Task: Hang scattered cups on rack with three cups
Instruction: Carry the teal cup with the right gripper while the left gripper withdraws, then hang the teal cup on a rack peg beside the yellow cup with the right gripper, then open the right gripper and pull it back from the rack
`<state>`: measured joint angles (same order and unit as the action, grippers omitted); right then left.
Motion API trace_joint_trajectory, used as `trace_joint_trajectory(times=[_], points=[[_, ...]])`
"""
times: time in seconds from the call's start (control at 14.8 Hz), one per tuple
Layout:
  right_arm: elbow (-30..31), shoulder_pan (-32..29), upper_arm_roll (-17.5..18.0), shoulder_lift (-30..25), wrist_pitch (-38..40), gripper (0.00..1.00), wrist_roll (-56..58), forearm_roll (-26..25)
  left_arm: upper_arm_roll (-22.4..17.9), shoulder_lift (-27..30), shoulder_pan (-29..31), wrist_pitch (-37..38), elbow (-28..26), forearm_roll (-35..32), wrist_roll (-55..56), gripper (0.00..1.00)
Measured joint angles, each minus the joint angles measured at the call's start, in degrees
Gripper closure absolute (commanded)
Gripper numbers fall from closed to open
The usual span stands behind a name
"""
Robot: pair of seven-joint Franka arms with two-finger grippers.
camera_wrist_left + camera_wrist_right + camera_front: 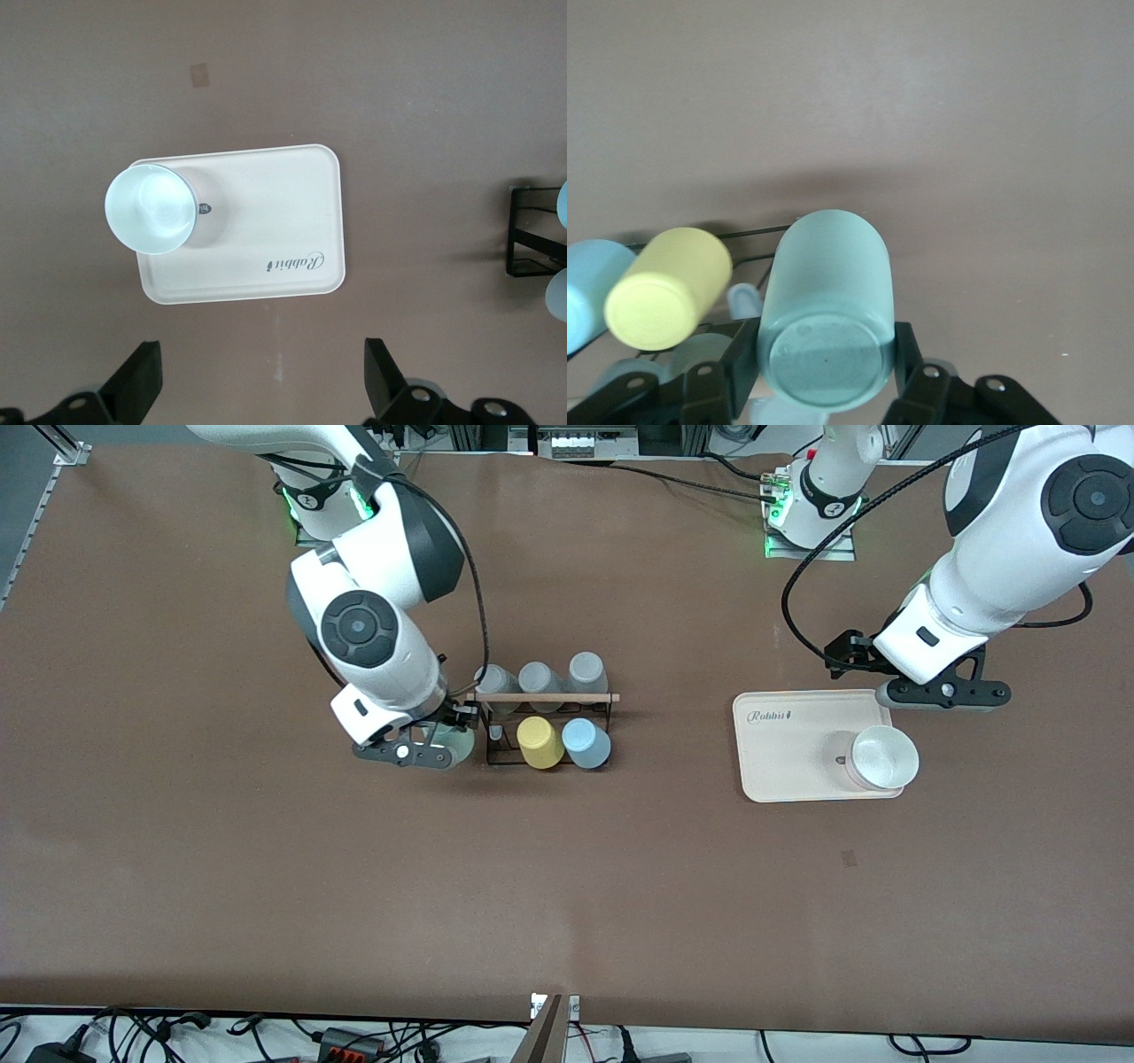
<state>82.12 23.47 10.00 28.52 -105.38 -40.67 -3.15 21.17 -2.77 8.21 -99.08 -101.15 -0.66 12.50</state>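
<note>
My right gripper (440, 746) is shut on the pale sage green cup (457, 741), holding it upside down just off the rack's end toward the right arm. In the right wrist view the fingers (909, 354) clamp the cup (826, 301) near its base. The black wire rack (500, 757) with its wooden rod (542, 697) carries three grey cups (537, 678) on the side farther from the front camera. The light blue cup (586, 742) hangs on the nearer side, also seen in the right wrist view (589, 283). My left gripper (943, 691) is open and empty, and its arm waits.
A yellow cup (539, 742) hangs on the rack beside the blue one, between it and the green cup. A beige tray (788, 753) with a white bowl (881, 757) lies toward the left arm's end, under my left gripper (263, 390).
</note>
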Motion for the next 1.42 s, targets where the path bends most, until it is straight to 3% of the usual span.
trace_joint_trajectory(times=[0.27, 0.67, 1.21, 1.28, 1.35, 1.42], points=[[-0.08, 2.73, -0.02, 0.81, -2.01, 0.65, -4.27, -0.01, -0.16, 0.61, 1.75, -0.72, -1.14, 0.67, 0.0, 0.0], [-1.13, 4.73, -0.05, 2.82, -3.88, 0.65, -7.78, -0.01, -0.39, -1.87, 2.44, 4.53, 4.54, 0.47, -0.01, 0.0], [-2.06, 5.06, -0.31, 7.83, -4.12, 0.64, -7.84, -0.13, -0.36, -2.23, 3.84, 4.77, 4.92, -0.47, 0.08, 0.0], [-2.07, 5.06, -0.32, 8.44, -4.21, 0.59, -7.82, -0.14, -0.35, -2.22, 3.84, 3.9, 4.87, -0.47, 0.14, 0.0], [-2.07, 5.06, -0.33, 8.88, -4.27, 0.46, -7.82, -0.14, -0.32, -2.18, 3.87, 2.79, 4.73, -0.47, 0.29, 0.0], [-2.17, 5.06, -0.33, 9.13, -4.39, 0.15, -7.82, -0.14, -0.32, -2.13, 3.98, 2.14, 4.5, -0.47, 0.39, 0.0]])
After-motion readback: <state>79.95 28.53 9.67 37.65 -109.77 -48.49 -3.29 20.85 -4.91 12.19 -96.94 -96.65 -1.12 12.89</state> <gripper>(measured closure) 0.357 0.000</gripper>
